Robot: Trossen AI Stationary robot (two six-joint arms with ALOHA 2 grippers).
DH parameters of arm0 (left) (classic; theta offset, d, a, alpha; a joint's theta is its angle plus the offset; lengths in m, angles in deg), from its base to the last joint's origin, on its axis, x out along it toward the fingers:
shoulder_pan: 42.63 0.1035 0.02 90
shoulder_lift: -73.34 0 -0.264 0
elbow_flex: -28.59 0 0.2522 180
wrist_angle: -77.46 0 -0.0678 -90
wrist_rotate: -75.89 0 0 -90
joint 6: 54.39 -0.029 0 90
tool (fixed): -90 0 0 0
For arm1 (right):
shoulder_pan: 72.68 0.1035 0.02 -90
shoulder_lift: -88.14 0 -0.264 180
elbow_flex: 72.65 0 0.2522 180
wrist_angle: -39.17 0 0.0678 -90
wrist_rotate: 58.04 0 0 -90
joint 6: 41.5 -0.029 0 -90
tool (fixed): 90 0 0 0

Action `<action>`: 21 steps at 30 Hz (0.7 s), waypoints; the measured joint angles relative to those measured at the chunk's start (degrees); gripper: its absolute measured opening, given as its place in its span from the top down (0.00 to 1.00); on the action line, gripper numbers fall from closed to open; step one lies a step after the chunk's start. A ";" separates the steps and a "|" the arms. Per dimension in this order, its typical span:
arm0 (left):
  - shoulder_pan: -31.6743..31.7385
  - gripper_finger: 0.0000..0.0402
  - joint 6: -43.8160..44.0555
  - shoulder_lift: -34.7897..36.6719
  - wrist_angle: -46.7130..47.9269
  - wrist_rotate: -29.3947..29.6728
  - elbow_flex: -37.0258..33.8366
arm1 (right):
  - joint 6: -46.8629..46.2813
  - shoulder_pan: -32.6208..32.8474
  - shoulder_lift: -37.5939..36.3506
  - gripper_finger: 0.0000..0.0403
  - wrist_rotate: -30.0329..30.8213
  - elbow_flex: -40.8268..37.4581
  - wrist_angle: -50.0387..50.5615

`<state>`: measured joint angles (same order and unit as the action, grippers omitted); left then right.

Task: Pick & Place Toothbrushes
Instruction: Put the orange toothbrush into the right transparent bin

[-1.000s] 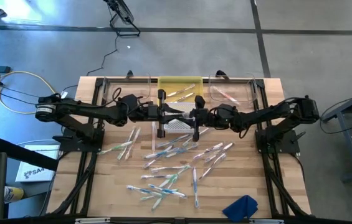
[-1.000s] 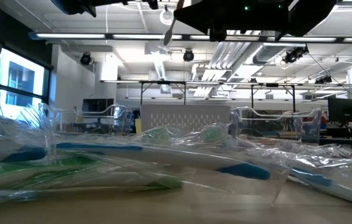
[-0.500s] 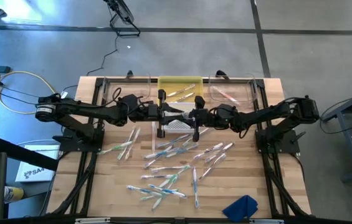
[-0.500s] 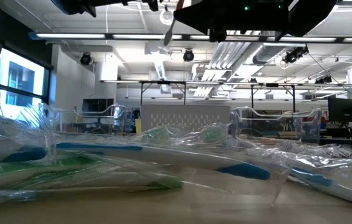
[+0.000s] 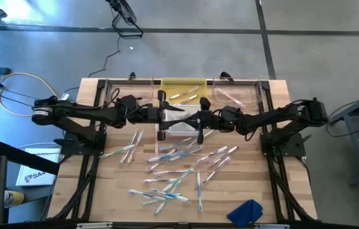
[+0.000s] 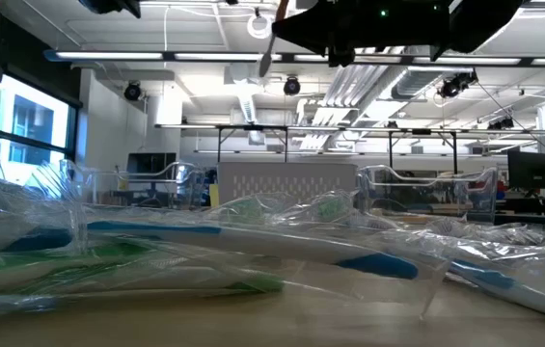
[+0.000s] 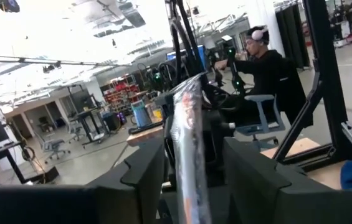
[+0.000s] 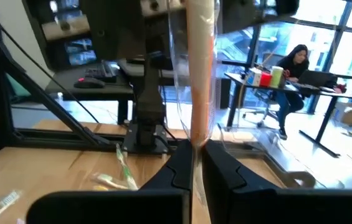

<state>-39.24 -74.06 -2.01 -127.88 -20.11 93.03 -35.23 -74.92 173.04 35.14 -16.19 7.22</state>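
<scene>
Several wrapped toothbrushes lie scattered on the wooden table and fill the foreground of the low view. One wrapped toothbrush is up in the air over the table's far middle, and my right gripper is shut on it. In the low view its free part slants down from the dark arms. My left gripper faces it from the left, open, one finger on either side of the wrapper. In the high view the two grippers stand close together. My right gripper pinches the wrapped toothbrush between its two fingertips. The fingers come about level from the table's right and lie across the brush. The brush is lifted clear, high above the table; which end is held I cannot tell.
A yellow bin stands at the far middle, with a clear bin to its left and another to its right. A white grid piece lies below the grippers. A blue cloth lies near the front right. People sit at desks in the room behind.
My left gripper has opened partway. The lifted toothbrush stays with my right gripper, which has kept still.
</scene>
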 joint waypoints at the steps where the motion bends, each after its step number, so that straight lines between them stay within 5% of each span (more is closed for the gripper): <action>1: 0.00 0.60 -0.75 0.96 1.31 0.01 0.00 | 0.00 0.00 -0.61 0.98 0.05 0.00 0.67; 5: 0.01 0.60 -2.59 4.62 8.25 1.09 0.00 | -0.09 0.06 -4.35 0.98 2.80 0.04 5.56; 15: -0.01 0.60 -2.59 9.37 17.32 1.46 0.02 | -3.79 -0.50 -16.74 0.98 28.86 0.04 34.51; 21: -0.01 0.60 -2.58 10.93 20.23 1.62 0.09 | -9.08 -4.53 -19.20 0.98 35.33 0.04 47.79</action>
<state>-39.25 -76.64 8.92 -107.65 -18.49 93.11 -44.31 -79.45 153.85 70.47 -16.15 55.01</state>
